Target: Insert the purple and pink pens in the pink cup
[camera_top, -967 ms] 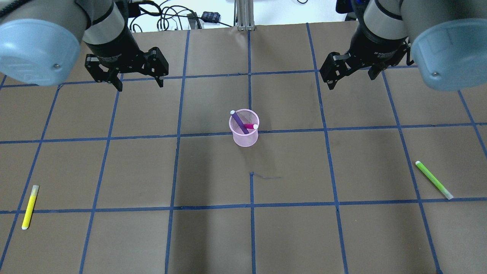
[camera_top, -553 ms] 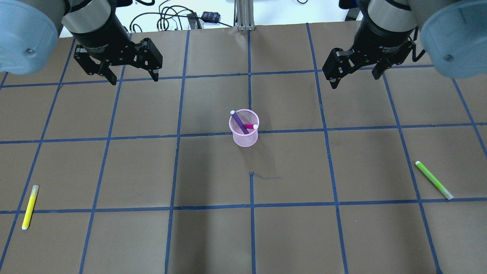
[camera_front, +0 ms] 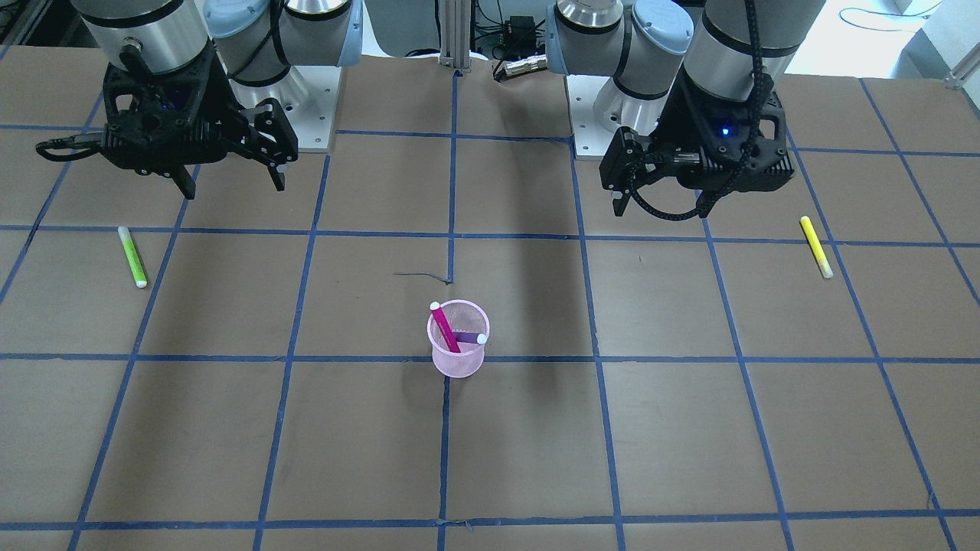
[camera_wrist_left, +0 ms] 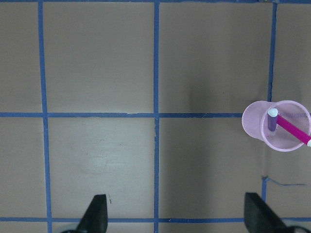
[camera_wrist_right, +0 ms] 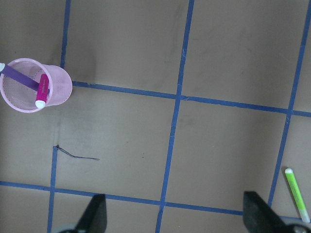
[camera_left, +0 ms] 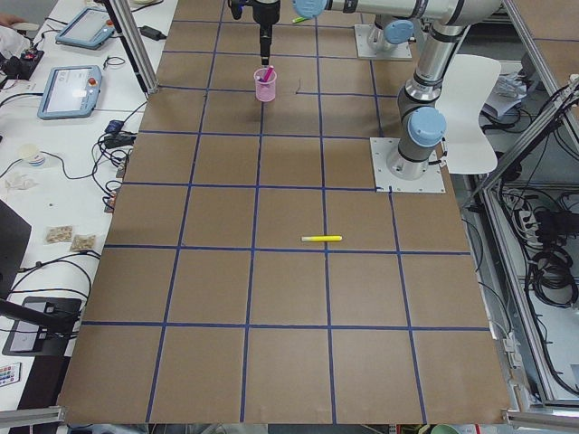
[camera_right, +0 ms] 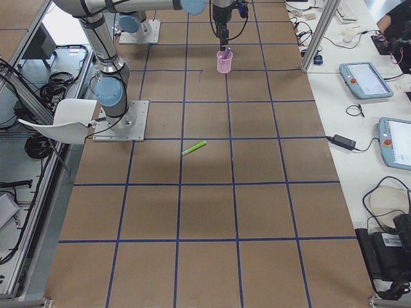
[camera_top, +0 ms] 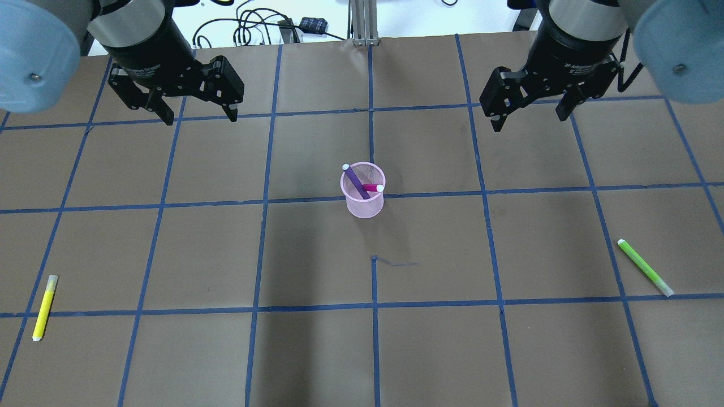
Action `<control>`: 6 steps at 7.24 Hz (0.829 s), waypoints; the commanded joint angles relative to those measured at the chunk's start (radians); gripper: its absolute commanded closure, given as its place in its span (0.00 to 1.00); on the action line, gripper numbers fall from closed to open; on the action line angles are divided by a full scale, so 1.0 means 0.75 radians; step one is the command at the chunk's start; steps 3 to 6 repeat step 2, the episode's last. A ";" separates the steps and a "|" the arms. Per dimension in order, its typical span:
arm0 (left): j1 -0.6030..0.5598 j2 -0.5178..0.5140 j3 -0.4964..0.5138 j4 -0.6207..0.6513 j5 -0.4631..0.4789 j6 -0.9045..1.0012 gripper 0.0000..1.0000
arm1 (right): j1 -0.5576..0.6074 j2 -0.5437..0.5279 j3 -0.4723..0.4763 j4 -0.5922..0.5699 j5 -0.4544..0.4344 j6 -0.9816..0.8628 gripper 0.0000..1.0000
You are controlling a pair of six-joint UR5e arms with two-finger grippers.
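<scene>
Pink mesh cup (camera_top: 365, 207), smooth plastic purple pen (camera_top: 355, 180) and pink pen (camera_top: 372, 187), matt brown paper table (camera_top: 317, 356), blue tape lines (camera_top: 317, 308)

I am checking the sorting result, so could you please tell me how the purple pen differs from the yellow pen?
The purple pen stands tilted inside the pink cup, while the yellow pen lies flat on the table. The purple pen is mid-table, and the yellow pen is far off on the robot's left side. Both are slim with a white end.
</scene>
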 commanded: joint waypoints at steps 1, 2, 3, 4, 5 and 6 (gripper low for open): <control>-0.001 0.010 0.000 -0.015 0.000 0.017 0.00 | 0.000 0.001 -0.001 -0.009 0.000 0.002 0.00; -0.001 0.012 0.000 -0.015 -0.008 0.017 0.00 | 0.000 0.001 -0.001 -0.009 0.000 0.002 0.00; -0.001 0.012 0.000 -0.015 -0.008 0.017 0.00 | 0.000 0.001 -0.001 -0.009 0.000 0.002 0.00; -0.001 0.012 0.000 -0.015 -0.008 0.017 0.00 | 0.000 0.001 -0.001 -0.009 0.000 0.002 0.00; -0.001 0.012 0.000 -0.015 -0.008 0.017 0.00 | 0.000 0.001 -0.001 -0.009 0.000 0.002 0.00; -0.001 0.012 0.000 -0.015 -0.008 0.017 0.00 | 0.000 0.001 -0.001 -0.009 0.000 0.002 0.00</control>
